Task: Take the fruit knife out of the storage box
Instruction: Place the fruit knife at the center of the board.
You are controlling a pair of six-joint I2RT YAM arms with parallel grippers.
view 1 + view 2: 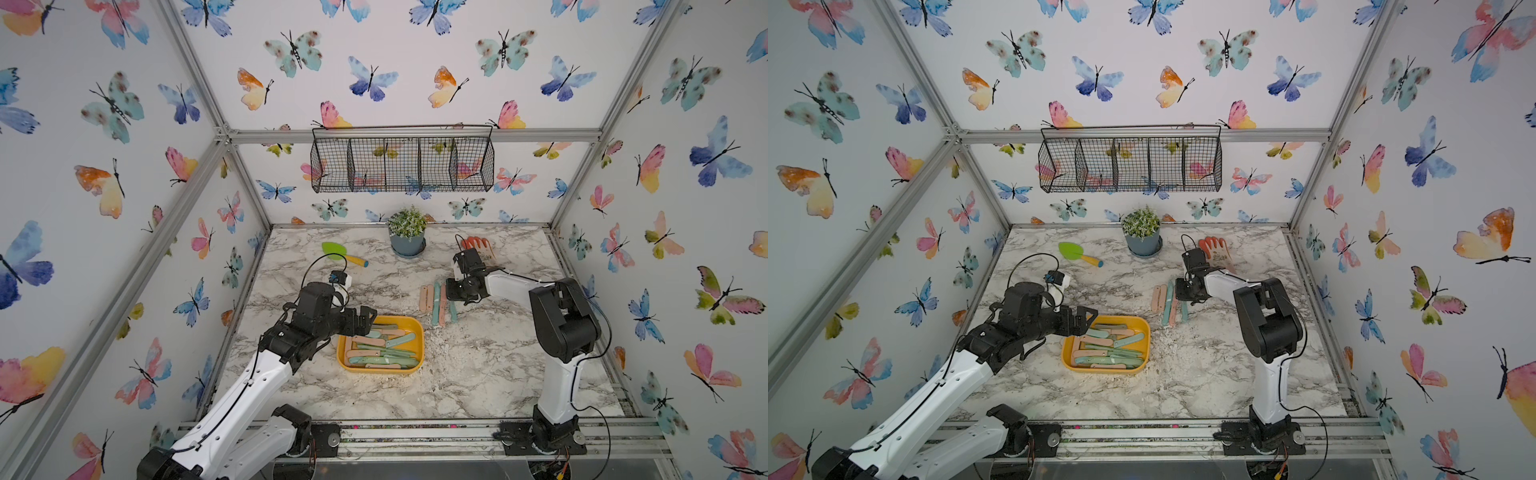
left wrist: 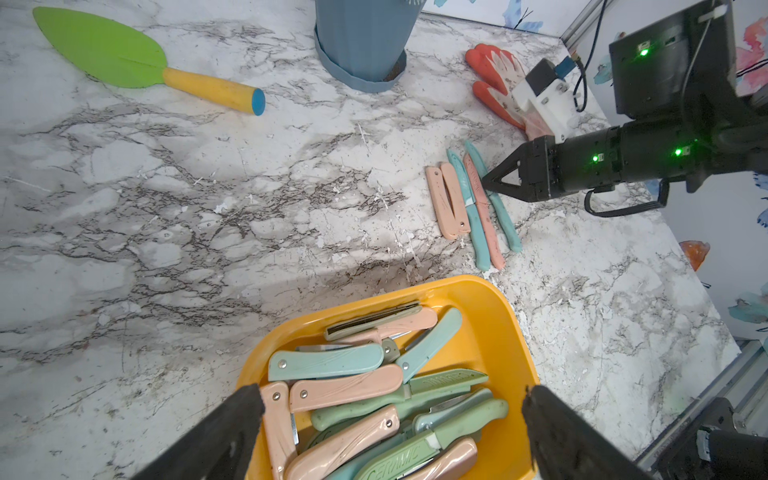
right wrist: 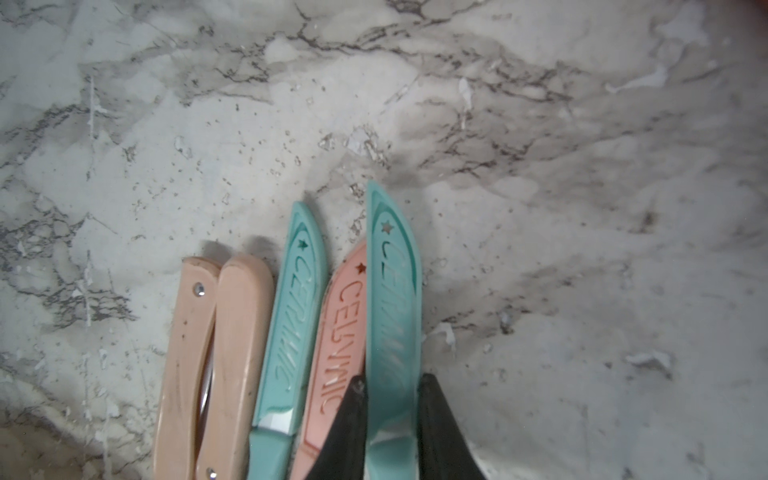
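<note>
**Top views.** The bench point(image 1: 478, 374) is a marble-print sheet bounded by alu rails on all sides. There is open room in front of the storage box point(image 1: 378, 371) and to its right. The far edge is occupied by a trowel point(image 1: 334, 250), a pot point(image 1: 407, 243) and a glove point(image 1: 478, 243). A wire basket point(image 1: 403, 166) hangs on the back wall above them. The box is a shallow yellow-orange plastic tub w/ rounded corners, sitting left of centre. In both top views my left fingers point(image 1: 1084, 319) hang over its far-left rim. My right fingers point(image 1: 454, 296) are at the knife row point(image 1: 436, 305), which lies on the bench beyond the box and apart from it.

**Left wrist.** My left fingers point(image 2: 224, 432) are spread wide, one over each side of the box, and hold nothing. Inside the box is a knife pile point(image 2: 353, 386) of smooth pink, teal and green handles. Some are folders w/ rivets, some are sheathed. My right fingers point(image 2: 498, 183) come to a point at the outermost knife of the row.

**Right wrist.** My right fingers point(image 3: 349, 428) are clamped on the teal fruit knife point(image 3: 392, 311), one on each flank near the handle end. The knife is out of the box, at the outer end of the row. Its sheath is tapered matte plastic w/ a star and "CERAMIC" in relief, and it overlaps the edge of the pink neighbour. I cannot tell whether it is clear of the bench. The bench beyond the knife tips is open.
</note>
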